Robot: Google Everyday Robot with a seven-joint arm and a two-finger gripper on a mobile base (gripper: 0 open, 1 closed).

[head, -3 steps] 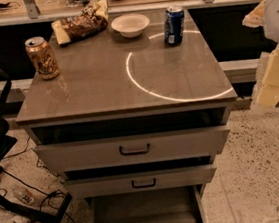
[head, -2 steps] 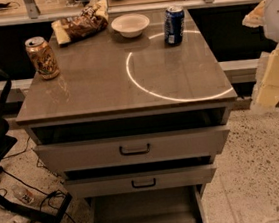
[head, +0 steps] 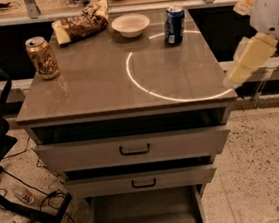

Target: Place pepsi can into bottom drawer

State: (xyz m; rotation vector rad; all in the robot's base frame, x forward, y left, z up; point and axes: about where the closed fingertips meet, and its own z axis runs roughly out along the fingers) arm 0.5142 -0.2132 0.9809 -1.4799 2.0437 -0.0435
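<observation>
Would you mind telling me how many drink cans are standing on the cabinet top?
2. The pepsi can stands at the back right, beside the white bowl; the tan-orange can stands near the left edge. None looks hidden. The gripper hangs right of the cabinet.

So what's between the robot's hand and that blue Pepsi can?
In the camera view, only bare cabinet top crossed by a bright light arc. The gripper hangs beyond the right edge; the pepsi can stands at the back.

Grey-brown cabinet top [head: 96,83] carries four items: pepsi can [head: 174,25] upright at back right, white bowl [head: 130,25] beside it, snack bag [head: 80,23] at back left, tan can [head: 42,57] upright near the left edge. The gripper [head: 237,74] hangs beside the right edge.
</observation>
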